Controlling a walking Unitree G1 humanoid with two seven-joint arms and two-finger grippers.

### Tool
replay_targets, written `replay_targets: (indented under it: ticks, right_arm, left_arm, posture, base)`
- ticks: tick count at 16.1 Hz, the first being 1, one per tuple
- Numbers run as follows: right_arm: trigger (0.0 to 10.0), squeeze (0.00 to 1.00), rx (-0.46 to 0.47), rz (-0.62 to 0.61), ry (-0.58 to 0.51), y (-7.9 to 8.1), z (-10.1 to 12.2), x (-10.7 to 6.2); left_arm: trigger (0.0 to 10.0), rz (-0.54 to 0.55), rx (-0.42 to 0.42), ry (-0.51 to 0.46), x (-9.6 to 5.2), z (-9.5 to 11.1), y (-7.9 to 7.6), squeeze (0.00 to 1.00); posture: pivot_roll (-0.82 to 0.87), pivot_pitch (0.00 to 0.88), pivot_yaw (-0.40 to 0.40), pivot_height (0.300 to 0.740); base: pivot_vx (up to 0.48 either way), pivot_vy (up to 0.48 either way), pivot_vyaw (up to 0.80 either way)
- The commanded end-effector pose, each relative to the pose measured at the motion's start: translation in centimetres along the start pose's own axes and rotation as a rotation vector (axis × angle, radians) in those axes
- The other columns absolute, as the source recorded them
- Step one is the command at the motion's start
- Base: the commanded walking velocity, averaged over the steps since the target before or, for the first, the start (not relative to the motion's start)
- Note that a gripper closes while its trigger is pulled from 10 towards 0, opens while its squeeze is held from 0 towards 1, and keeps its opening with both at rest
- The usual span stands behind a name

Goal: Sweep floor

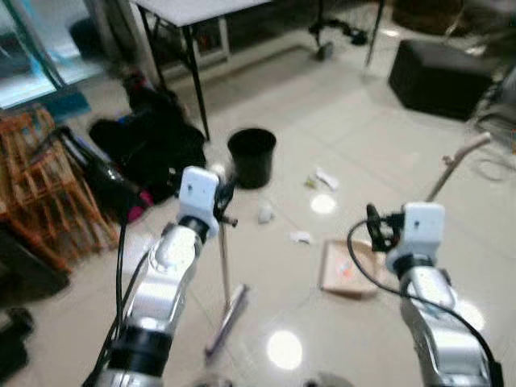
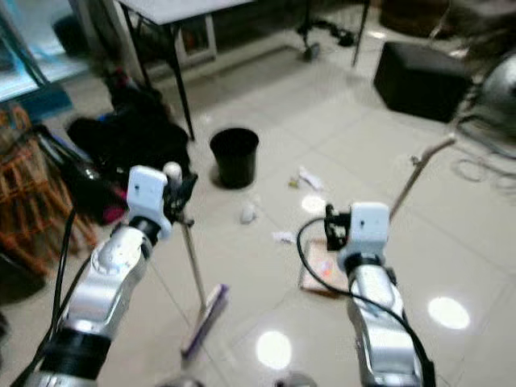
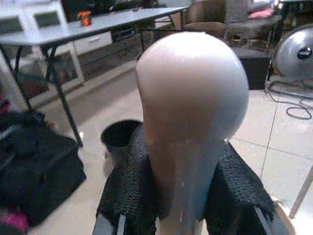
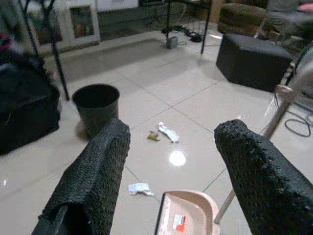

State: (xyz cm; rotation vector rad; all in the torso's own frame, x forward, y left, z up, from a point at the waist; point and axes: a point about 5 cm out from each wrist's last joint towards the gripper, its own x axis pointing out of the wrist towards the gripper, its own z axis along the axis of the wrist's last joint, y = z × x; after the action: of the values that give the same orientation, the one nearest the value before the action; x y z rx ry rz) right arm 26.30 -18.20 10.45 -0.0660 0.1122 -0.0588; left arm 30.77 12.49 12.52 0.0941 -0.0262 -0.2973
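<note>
Your left gripper (image 3: 183,196) has its jaws pinched on the broom handle (image 1: 223,258) just below the rounded white knob; in the left wrist view the handle top (image 3: 193,98) stands squarely between the two black fingers (image 3: 129,191), touching both. The handle runs down to the purple broom head (image 1: 228,316), which rests on the tiled floor (image 1: 363,145) between your two arms.

Your right gripper (image 4: 171,176) is raised with its jaws spread wide and nothing between them. Past them lies the pink dustpan (image 4: 188,215) flat on the floor, its pale long handle (image 1: 459,165) slanting up to your right.

Scraps of litter lie ahead of the dustpan: a crumpled white piece (image 4: 139,188), a white wrapper (image 4: 168,132) and a small yellowish bit (image 4: 154,136). The black bin (image 1: 251,157) stands beyond them, near the desk (image 1: 193,10) leg
</note>
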Motion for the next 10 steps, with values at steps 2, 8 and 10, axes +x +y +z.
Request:
replay_targets:
  ticks: [2,8,10]
  right_arm:
    - [10.0,0.00,-0.031,0.006,-0.016,0.1,1.2,0.2]
    - [10.0,0.00,-0.015,-0.025,0.024,-0.4,0.7,-0.1]
    - [10.0,0.00,0.019,-0.028,0.026,-0.5,0.6,-0.2]
  left_arm:
    - [10.0,0.048,0.031,-0.052,-0.1,1.2,0.6,0.00]
    - [10.0,0.021,0.041,-0.084,-0.2,2.7,-0.1,0.00]
    - [10.0,0.015,0.046,-0.097,-0.1,3.0,-0.2,0.00]
  posture:
    - [-0.09,0.060,-0.025,0.740]
    - [-0.07,0.075,-0.046,0.740]
    - [-0.06,0.072,-0.041,0.740]
  base:
    - [0.000,-0.131,0.00]
    - [0.000,-0.160,0.00]
    - [0.000,0.000,0.00]
